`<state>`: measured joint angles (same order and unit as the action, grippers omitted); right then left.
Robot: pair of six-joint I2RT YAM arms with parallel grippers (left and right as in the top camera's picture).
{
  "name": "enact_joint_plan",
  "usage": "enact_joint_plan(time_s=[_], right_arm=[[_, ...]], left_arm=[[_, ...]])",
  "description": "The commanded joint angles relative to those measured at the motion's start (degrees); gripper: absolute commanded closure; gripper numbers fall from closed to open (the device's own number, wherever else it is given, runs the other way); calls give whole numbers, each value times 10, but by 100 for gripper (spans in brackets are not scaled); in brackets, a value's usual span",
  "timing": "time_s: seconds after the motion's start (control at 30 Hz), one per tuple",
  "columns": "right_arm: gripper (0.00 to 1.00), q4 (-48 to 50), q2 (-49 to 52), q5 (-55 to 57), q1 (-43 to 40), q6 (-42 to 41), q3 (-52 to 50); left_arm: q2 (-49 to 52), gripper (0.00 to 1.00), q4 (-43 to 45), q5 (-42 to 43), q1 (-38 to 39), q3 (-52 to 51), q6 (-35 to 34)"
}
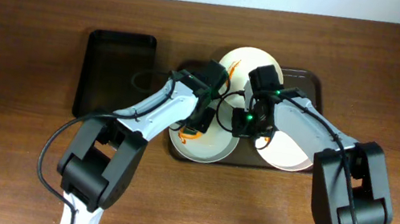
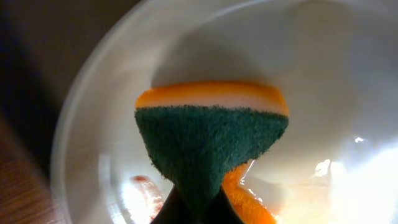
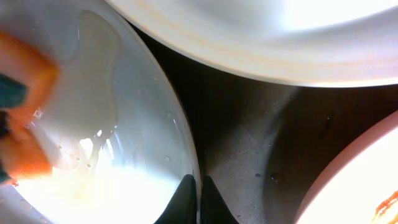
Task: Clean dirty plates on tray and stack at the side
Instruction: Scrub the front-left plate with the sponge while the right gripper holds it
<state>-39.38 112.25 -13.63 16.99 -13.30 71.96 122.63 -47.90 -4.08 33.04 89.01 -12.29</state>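
Brown wooden table (image 1: 12,162) is seen from overhead, and on it a small black tray (image 1: 113,73) is set to the left of the large brown tray (image 1: 314,86). Three white plates are laid on the brown tray: a back plate (image 1: 245,61), a front-left plate (image 1: 201,151) and a front-right plate (image 1: 291,153). The left gripper (image 1: 196,124) is held over the front-left plate, and the right gripper (image 1: 251,125) is placed at that plate's right edge, between the three plates.

From the left wrist, a sponge (image 2: 208,149), green on its face with an orange layer behind, is seen pinched tight at its lower end between the left fingers. White plate surface is shown under it, and a reddish sauce smear (image 2: 140,182) is seen near the bottom.

From the right wrist, the right fingers are seen closed on the rim of the front-left plate, which glistens with liquid. Bare tray floor is shown beside it, with the other two plates at the top and lower right.
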Motion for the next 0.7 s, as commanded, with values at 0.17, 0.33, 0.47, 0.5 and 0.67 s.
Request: enact_joint_plan(time_s=[0.17,0.33,0.47,0.5,0.67], right_arm=[[96,-9,6,7,6,4,-6],[96,-7,6,7,6,4,-6],[96,-7,6,7,6,4,-6],[96,-7,6,7,6,4,-6],[96,-7,6,7,6,4,-6]], left_arm=[[26,100,-136,-124,-16,146,-36],[34,100,-136,118,-13,148,-52],[34,100,-90,116,-24,40,-90],[34,100,-71,118,-24,11,-92],[34,100,-45,85,-21,-46,-96]])
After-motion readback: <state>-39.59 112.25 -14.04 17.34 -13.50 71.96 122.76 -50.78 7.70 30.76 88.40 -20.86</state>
